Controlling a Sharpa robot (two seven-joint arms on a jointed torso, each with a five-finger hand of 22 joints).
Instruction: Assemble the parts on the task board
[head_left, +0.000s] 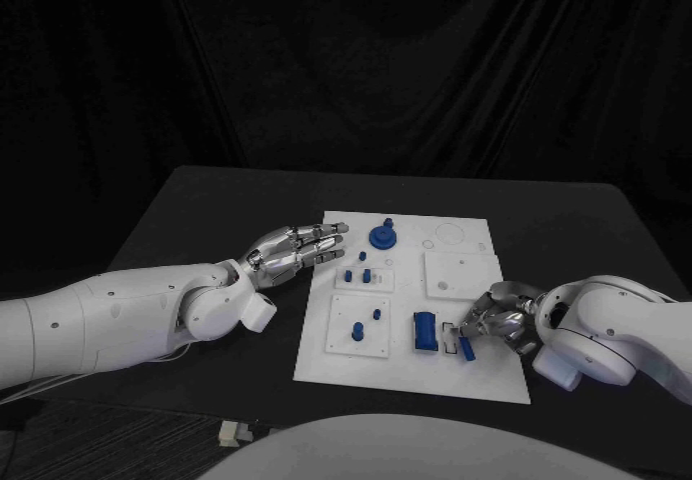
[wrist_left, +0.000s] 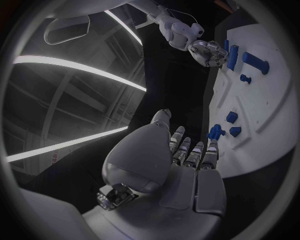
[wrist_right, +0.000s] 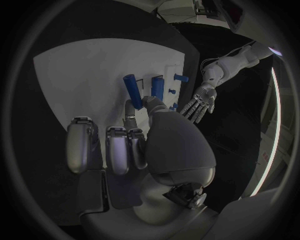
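We see the task board (head_left: 462, 375) mid-table with assembly under way. Several blue parts already stand in place: a round knob (head_left: 384, 238) at the far edge and small pegs (head_left: 359, 275) nearby. The right hand (head_left: 490, 325) pinches a slim blue bar (head_left: 467, 348) beside a larger blue block (head_left: 424, 332), not yet seated. The left hand (head_left: 296, 250) hovers, fingers spread, holding nothing.

Dim overall, with a black backdrop swallowing the upper half of the head view and the white task board (head_left: 418, 375) the brightest patch, while both wrist views bend straight edges, darken at the rim, and show bright ceiling strips on the left in the left one and on the right in the right one.
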